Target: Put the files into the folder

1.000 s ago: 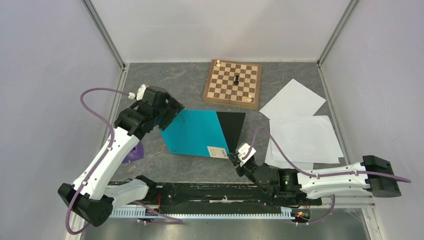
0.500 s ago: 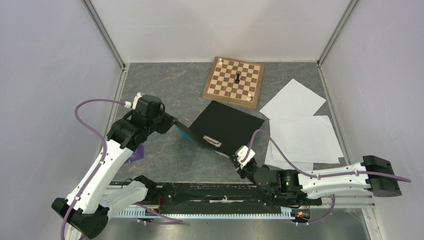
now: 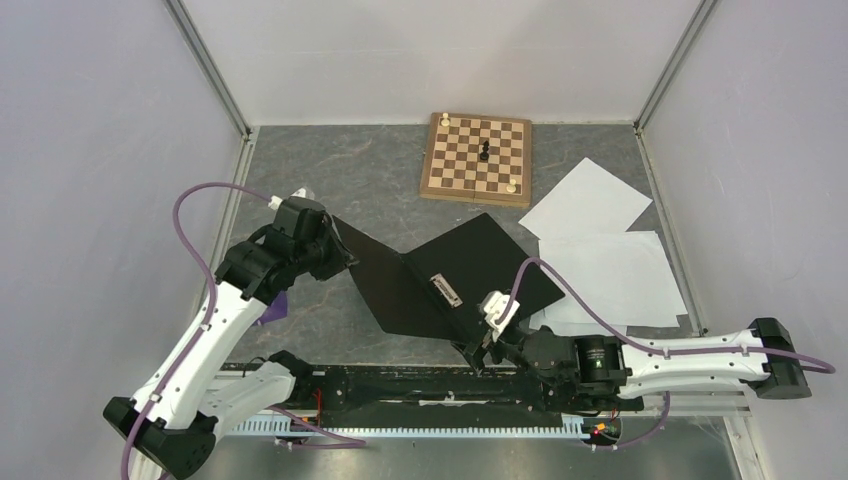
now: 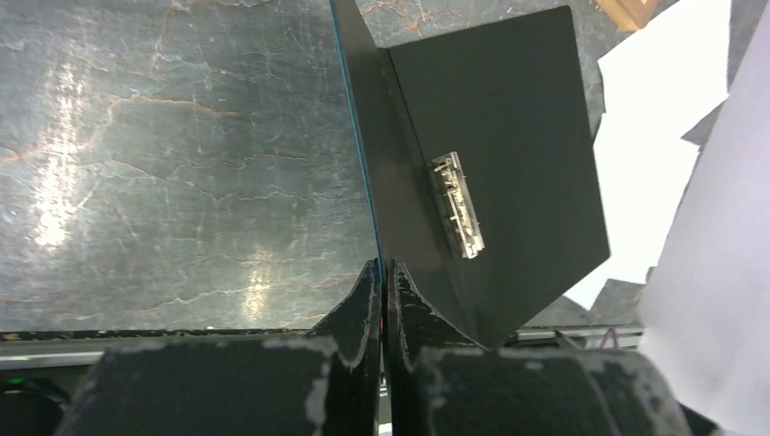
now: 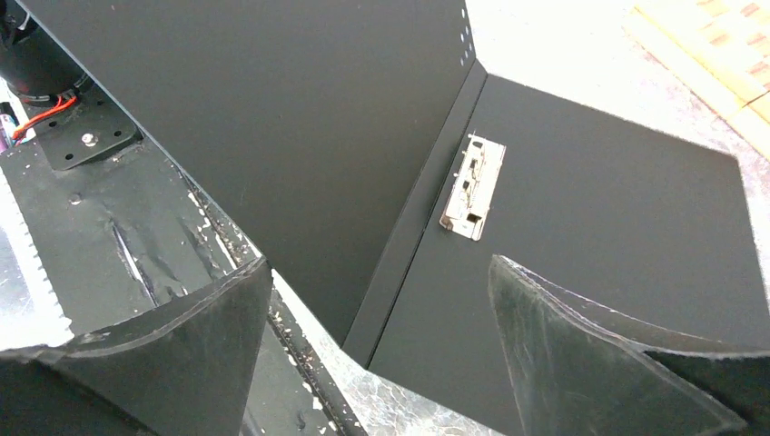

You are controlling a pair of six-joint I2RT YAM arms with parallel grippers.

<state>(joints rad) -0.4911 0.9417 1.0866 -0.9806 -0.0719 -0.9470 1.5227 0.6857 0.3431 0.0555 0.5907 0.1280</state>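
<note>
The folder (image 3: 490,265) lies open in the middle of the table, black inside up, with its metal spine clip (image 3: 445,291) showing. My left gripper (image 3: 340,252) is shut on the outer edge of the left cover and holds it tilted up. The left wrist view shows its jaws (image 4: 383,269) pinching that thin teal-edged cover, with the clip (image 4: 457,204) beyond. My right gripper (image 3: 483,345) stands open at the folder's near corner. In the right wrist view its jaws (image 5: 381,304) are wide apart over the spine, touching nothing. The files (image 3: 605,270) are several white sheets lying to the right of the folder.
A wooden chessboard (image 3: 477,158) with a few pieces sits at the back, just beyond the folder. A purple metronome (image 3: 272,305) is partly hidden under my left arm. Enclosure walls stand close on both sides.
My left gripper shut on the teal cover and swung it leftward, so the folder now lies open. My right gripper let go of the near corner and opened. The chessboard slid back and to the right.
</note>
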